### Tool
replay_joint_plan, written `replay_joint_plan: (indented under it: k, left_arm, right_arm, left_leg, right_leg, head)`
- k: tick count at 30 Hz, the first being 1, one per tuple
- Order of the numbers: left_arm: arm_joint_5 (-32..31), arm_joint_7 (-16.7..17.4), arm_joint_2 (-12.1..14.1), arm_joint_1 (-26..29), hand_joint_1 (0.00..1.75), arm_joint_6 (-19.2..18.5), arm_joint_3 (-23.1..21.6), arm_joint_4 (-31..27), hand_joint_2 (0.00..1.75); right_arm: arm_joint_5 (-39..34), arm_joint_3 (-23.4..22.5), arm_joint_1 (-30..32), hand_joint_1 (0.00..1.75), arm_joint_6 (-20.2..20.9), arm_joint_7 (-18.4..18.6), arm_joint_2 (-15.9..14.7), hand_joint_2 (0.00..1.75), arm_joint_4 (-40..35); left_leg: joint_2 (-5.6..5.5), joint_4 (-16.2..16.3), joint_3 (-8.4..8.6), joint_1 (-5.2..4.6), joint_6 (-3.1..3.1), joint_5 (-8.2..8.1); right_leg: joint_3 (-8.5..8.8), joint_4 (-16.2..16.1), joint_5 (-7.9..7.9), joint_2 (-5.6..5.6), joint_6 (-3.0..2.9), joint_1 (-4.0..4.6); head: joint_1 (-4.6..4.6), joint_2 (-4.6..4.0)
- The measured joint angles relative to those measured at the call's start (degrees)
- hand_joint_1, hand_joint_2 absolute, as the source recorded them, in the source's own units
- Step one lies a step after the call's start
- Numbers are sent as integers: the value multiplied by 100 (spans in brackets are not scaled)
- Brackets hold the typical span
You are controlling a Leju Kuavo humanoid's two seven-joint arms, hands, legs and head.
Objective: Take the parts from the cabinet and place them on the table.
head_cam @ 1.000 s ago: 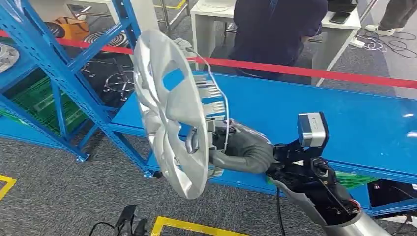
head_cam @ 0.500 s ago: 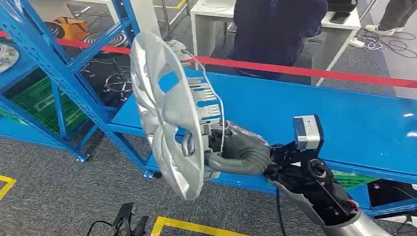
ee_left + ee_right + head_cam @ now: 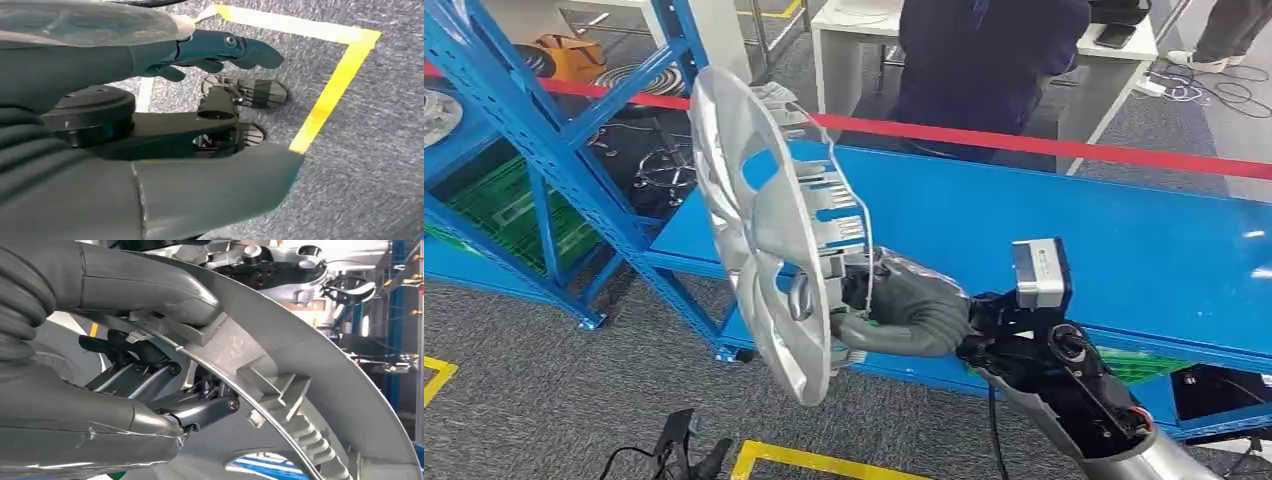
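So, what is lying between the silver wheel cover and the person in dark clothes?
In the head view, the blue table and a red barrier tape lie between the wheel cover, held by the right hand, and the person.

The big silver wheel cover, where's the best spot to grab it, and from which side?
Probably the rim, from the hollow back side. The wheel cover stands on edge, its back has ribs and a wire ring that give fingers purchase, and its front looks smooth and domed. The right hand already holds it that way, with its thumb pressed on the rim over the ring.
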Motion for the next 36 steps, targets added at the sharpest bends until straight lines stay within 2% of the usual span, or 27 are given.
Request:
replay_joint_plan:
  k: [6,7,8,10,21,36]
  left_arm:
    - [0,-9,-4,-36,0,74,39,0,175]
    - [-33,-165,-13,-60,0,220,61,0,175]
    - [90,-608,-24,-103,0,389,155,0,175]
    - [125,-632,-26,-107,0,465,210,0,175]
    - [164,-632,-20,-106,0,614,350,0,175]
    - [153,-394,-22,-102,0,527,352,0,175]
  right_arm:
    - [74,20,-20,175,-15,-4,0,175,2]
    - [77,57,-57,175,-61,0,0,175,31]
    - [68,101,-62,175,-241,48,0,175,28]
    - [107,114,-62,175,-260,48,0,175,17]
    - [186,221,-63,175,-280,52,0,175,-17]
    - [182,236,-63,175,-278,29,0,175,-17]
  left_leg:
    - [0,0,0,0,0,0]
    - [0,0,0,0,0,0]
    - [0,0,0,0,0,0]
    - [0,0,0,0,0,0]
    - [0,0,0,0,0,0]
    - [0,0,0,0,0,0]
  right_leg:
    - [0,0,0,0,0,0]
    - [0,0,0,0,0,0]
    - [-1,0,0,1,0,0]
    - [-1,0,0,1,0,0]
    - [-1,0,0,1,0,0]
    - [-1,0,0,1,0,0]
  head:
    - [0,0]
    - [0,0]
    - [-2,0]
    - [-2,0]
    - [-2,0]
    - [-2,0]
